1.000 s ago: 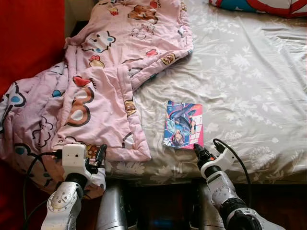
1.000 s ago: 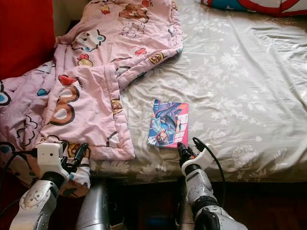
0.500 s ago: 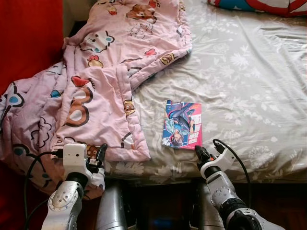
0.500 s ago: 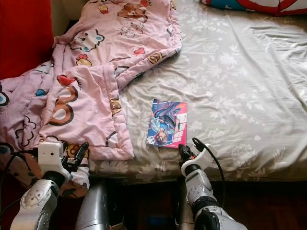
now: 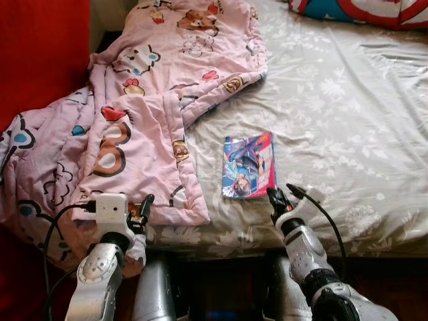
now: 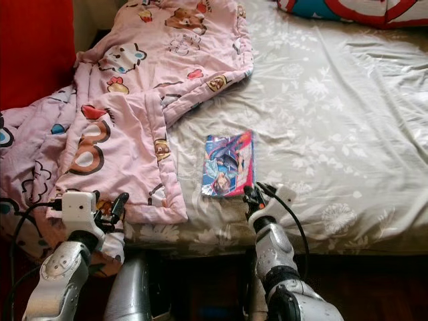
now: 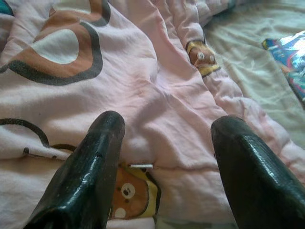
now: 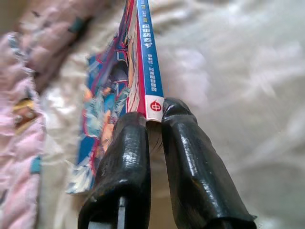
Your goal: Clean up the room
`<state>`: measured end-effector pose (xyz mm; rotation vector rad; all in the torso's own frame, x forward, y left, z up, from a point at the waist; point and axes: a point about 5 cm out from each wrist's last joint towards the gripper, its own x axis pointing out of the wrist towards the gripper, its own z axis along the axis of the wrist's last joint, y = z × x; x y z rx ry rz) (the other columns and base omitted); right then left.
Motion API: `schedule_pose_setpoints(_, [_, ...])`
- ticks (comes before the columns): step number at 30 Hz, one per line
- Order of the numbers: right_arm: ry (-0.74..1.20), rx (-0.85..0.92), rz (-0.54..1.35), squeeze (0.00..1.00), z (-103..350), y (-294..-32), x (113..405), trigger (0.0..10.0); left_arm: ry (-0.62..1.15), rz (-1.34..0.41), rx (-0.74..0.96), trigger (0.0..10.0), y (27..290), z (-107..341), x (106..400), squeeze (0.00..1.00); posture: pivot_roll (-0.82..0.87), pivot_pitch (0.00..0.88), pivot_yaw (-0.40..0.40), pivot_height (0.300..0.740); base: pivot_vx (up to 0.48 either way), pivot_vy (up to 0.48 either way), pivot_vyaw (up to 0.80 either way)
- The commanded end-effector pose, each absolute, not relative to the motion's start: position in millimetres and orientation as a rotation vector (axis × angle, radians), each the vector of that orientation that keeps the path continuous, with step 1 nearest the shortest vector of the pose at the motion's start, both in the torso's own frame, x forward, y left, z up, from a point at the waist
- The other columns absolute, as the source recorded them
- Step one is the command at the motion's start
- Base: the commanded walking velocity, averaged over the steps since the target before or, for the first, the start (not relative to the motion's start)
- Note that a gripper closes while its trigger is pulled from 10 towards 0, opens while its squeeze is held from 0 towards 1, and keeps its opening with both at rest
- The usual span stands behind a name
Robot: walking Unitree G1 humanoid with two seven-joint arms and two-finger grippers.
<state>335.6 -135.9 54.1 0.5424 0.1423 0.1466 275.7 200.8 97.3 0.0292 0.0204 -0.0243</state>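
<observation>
Right gripper [image 8: 153, 125] is pinching the colourful thin comic book [image 5: 249, 166] by its near edge, which the wrist view shows clearly; left gripper [image 7: 164, 143] is hovering wide open over the pink cartoon quilt [image 5: 134, 127].

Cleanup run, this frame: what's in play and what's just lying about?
In play:
- book, one edge lifted off the bed, corner pinched
- right claw, shut on the book
- left claw, open over the quilt

Lying about:
- bedsheet
- pillow at the far edge
</observation>
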Motion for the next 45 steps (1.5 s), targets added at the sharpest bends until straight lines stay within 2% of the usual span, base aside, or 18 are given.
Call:
schedule_pose_setpoints(1, [0.1,0.496,0.165,0.0,58.6,-136.0,335.2,0.0,0.037,-0.015,0.037,10.0,201.9,91.0,275.4,0.0,0.0,0.112,-0.002,0.564,0.0,0.0,0.0])
schedule_pose_setpoints(3, [0.065,0.463,0.162,0.0,62.2,-139.4,334.6,0.0,0.033,-0.008,0.035,10.0,202.3,90.6,277.4,0.0,0.0,0.106,-0.005,0.564,0.0,0.0,0.0])
schedule_pose_setpoints(4, [0.045,0.435,0.153,0.0,64.3,-142.1,334.0,10.0,0.031,-0.004,0.034,10.0,202.5,89.8,278.9,0.0,-0.01,0.101,-0.008,0.564,0.0,0.0,0.0])
schedule_pose_setpoints(10, [-0.049,0.337,0.11,0.0,76.3,-154.8,329.5,10.0,0.04,0.015,0.029,10.0,203.1,83.2,283.2,0.0,-0.04,0.081,-0.017,0.564,0.0,0.0,0.0])
schedule_pose_setpoints(23, [-0.072,0.26,0.104,0.0,86.6,-154.8,330.4,10.0,0.022,0.028,0.02,10.0,200.5,82.0,290.3,0.0,-0.05,0.069,-0.028,0.564,0.0,0.0,0.0])
schedule_pose_setpoints(31, [-0.075,0.253,0.101,0.0,88.2,-155.4,329.0,10.0,0.037,0.035,0.014,10.0,201.2,75.5,291.1,0.0,-0.05,0.069,-0.032,0.609,0.0,0.0,0.0])
schedule_pose_setpoints(45, [-0.047,0.23,0.086,0.0,83.2,-157.1,326.1,10.0,0.173,0.08,-0.02,10.0,211.7,41.8,282.3,0.0,-0.04,0.064,-0.031,0.684,0.0,0.0,0.0])
